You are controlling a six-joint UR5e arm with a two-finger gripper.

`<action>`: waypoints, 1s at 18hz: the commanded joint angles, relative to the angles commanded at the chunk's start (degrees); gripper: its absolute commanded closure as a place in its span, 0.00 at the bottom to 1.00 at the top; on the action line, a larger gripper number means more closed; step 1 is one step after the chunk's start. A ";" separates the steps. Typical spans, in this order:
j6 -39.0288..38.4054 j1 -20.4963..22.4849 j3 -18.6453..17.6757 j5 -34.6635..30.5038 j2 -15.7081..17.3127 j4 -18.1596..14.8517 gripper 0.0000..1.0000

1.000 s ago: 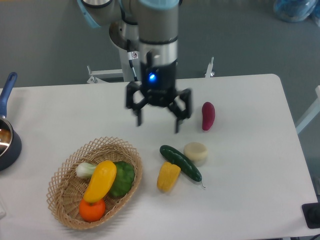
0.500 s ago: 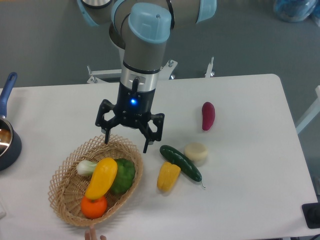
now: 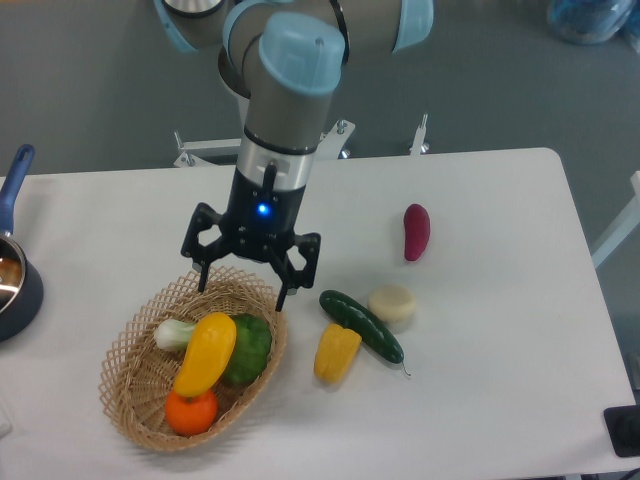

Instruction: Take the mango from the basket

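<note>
The mango [image 3: 205,354] lies aslant in the basket [image 3: 130,400], against a green vegetable [image 3: 248,349]. Smooth and rounded, probably slippery: grip across its narrow middle. The pincer [image 3: 243,287] hangs spread above the basket's far rim.

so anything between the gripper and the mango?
No object. The open gripper hangs above the basket's far rim; only bare weave separates it from the mango in the fixed camera.
</note>
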State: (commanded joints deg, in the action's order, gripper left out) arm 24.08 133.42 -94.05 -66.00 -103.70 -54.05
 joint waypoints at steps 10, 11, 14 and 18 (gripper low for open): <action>0.26 -4.49 1.85 -6.06 -7.74 0.52 0.00; 0.96 -5.18 1.85 -7.72 -8.44 1.22 0.00; 3.34 -7.30 2.29 -11.25 -9.94 3.51 0.00; 3.25 -9.14 2.73 -13.70 -11.70 3.87 0.00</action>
State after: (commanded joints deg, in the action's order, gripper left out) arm 27.33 124.28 -91.32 -79.71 -115.40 -50.19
